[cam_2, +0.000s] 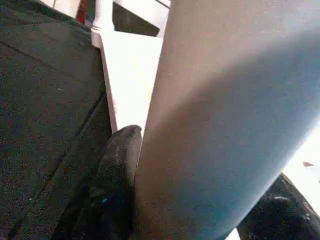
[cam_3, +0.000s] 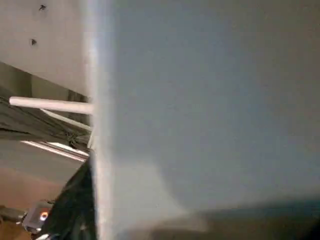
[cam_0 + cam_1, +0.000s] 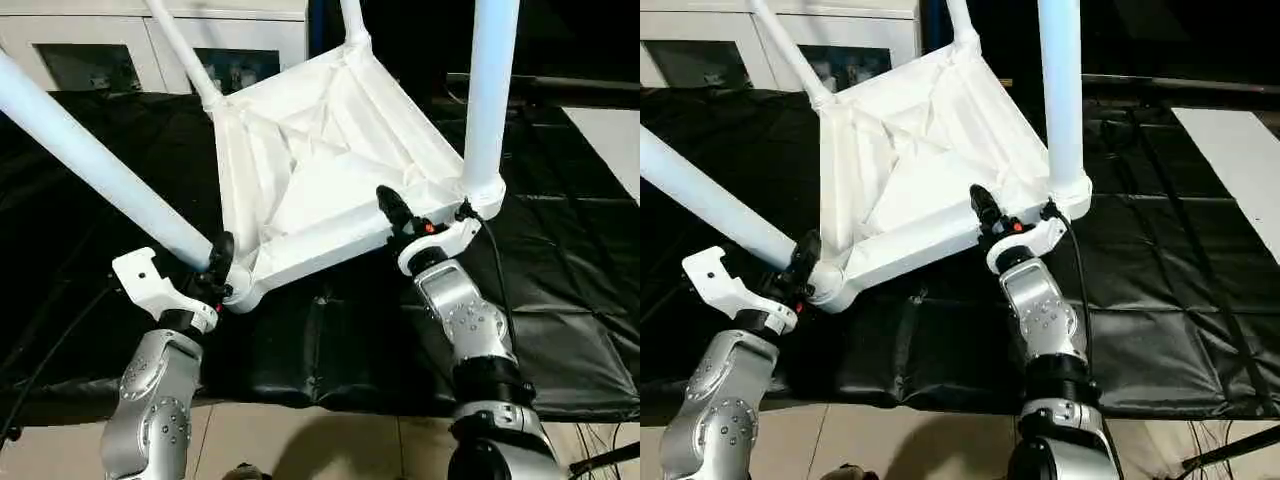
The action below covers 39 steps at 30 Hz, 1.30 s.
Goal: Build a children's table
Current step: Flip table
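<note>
- Left gripper (image 3: 218, 262) pinches the base of a white leg (image 3: 95, 165), right at the tabletop's near-left corner socket.
- Right gripper (image 3: 398, 215) clamps the near rim of the tabletop (image 3: 320, 160).
- Tabletop is tilted, ribbed underside facing up, four legs attached, above a black mat (image 3: 560, 300).
- White cabinet (image 3: 90, 45) stands behind.

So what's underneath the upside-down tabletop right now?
Under the tabletop lies a black mat on a table. The part directly beneath is covered, so anything there can't be seen.
</note>
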Tool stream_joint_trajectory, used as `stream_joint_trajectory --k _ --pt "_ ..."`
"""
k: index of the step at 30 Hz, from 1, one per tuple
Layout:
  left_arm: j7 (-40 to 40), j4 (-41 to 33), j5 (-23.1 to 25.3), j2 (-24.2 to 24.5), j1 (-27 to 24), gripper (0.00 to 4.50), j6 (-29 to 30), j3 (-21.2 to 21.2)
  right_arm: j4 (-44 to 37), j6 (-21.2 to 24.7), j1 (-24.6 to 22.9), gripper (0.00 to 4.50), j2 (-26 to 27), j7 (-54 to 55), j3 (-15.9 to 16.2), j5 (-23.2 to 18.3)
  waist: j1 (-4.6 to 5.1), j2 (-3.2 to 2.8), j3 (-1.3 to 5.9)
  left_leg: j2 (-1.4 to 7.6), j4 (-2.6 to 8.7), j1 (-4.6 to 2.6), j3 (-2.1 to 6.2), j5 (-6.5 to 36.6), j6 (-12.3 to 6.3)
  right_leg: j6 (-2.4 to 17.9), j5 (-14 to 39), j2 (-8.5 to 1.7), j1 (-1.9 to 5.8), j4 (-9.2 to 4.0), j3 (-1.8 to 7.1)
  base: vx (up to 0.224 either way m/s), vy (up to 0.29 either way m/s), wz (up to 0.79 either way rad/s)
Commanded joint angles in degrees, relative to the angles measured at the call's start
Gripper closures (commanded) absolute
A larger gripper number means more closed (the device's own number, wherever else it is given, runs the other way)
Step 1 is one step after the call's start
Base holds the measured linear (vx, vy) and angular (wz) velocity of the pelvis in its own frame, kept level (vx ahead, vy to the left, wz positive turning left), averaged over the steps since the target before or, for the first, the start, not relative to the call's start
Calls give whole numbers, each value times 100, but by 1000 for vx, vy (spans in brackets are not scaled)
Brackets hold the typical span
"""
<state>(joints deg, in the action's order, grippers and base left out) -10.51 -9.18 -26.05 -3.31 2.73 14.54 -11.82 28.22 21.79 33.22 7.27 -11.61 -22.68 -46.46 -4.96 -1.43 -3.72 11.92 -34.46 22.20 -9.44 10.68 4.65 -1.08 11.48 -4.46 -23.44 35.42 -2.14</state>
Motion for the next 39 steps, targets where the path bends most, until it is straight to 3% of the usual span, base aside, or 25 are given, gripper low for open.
stream_joint_trajectory --k 1,3,4,5,8,19,21,23,27,34,39 --pt "-320 -388 -347 -117 55 226 -194 152 103 -35 89 198 -42 53 -61 41 16 56 418 34 328 -72 -67 60 -364 1155 -489 -191 313 -254 146 0 0 0" --pt "-182 -362 -244 -131 75 226 -239 119 99 -38 99 212 -52 53 -70 45 20 69 421 37 327 -72 -67 37 -387 1162 -523 -187 316 -252 145 0 0 0" --pt "-211 -318 -371 -179 114 170 -262 50 96 -52 107 221 -64 51 -68 62 20 67 419 35 327 -69 -69 61 -390 1166 -489 -190 318 -254 146 0 0 0" --pt "-275 -293 -498 -211 136 156 -266 10 96 -61 110 231 -71 49 -65 74 18 66 421 36 328 -68 -69 75 -382 1172 -465 -195 320 -256 146 0 0 0" --pt "-118 -293 -651 -255 139 138 -199 -165 92 -130 147 243 -123 57 -61 134 12 59 417 43 335 -83 -76 183 -303 1233 -360 -190 302 -256 147 0 0 0" --pt "-50 -278 -766 -223 115 41 -400 -193 -34 -297 222 248 -348 -7 51 405 -1 94 425 46 338 -84 -94 327 -251 1082 6 -197 306 -288 149 0 0 0" --pt "110 -275 -782 -288 146 35 -582 -365 -78 -349 246 248 -394 16 54 451 -1 103 422 41 337 -81 -101 369 -226 1044 58 -197 308 -295 152 0 0 0" --pt "183 -310 -1089 -346 188 2 -816 -725 -132 -458 288 248 -500 37 81 576 5 111 424 36 345 -68 -96 418 -192 1006 195 -209 315 -299 147 0 0 0" --pt "174 -389 -1479 -234 171 0 -1018 -1177 -255 -494 351 249 -677 22 136 721 14 125 420 32 353 -78 -102 573 -92 935 469 -201 294 -318 151 0 0 0" --pt "360 -121 -1792 429 143 0 -1472 -2122 -293 -343 539 249 -1213 59 193 935 7 118 432 20 353 -89 -94 566 -24 782 513 -184 276 -308 149 0 0 0" --pt "348 49 -1947 663 184 0 -1536 -2396 -182 -305 601 249 -1395 133 131 941 10 109 427 20 360 -101 -101 659 34 773 582 -173 253 -314 149 0 0 0"
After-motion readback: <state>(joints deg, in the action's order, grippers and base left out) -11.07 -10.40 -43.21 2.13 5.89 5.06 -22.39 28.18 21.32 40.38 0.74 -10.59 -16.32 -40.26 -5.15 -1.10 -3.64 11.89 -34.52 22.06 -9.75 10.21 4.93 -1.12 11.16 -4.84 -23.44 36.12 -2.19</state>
